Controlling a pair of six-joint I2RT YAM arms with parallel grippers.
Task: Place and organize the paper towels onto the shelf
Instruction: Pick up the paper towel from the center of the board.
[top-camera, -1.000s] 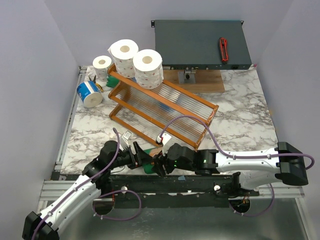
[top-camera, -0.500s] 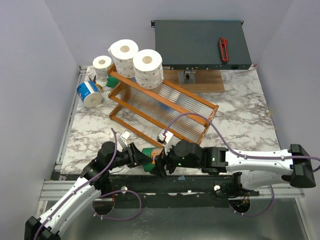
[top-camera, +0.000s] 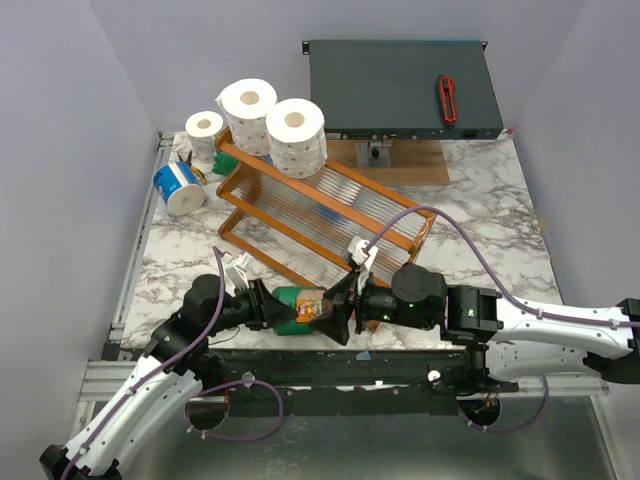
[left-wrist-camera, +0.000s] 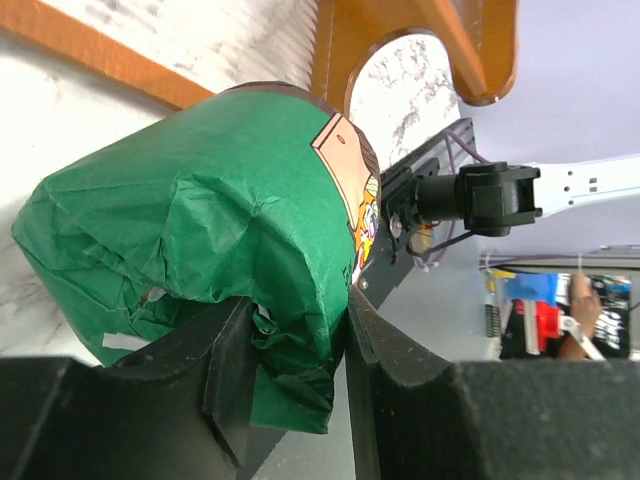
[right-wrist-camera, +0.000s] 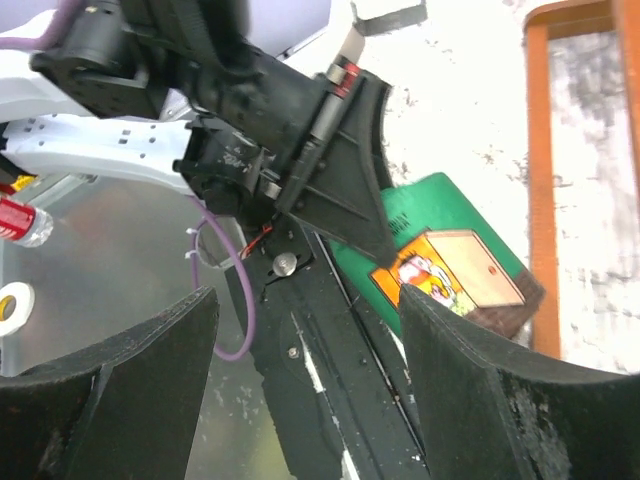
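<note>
Sitting biggest mid-scene is the shelf (top-camera: 320, 215); just in front of it, lifted at the near edge, is the green-wrapped roll (top-camera: 297, 303) — light, soft, crinkly wrap w/ an orange label, prob. slippery, so grip across the body. Left gripper (top-camera: 272, 312) pinches its crumpled end; right gripper (top-camera: 338, 315) gapes beside it — holding nothing.

Lab bench (top-camera: 500, 200), grey rack-mount box (top-camera: 390, 90)
</note>
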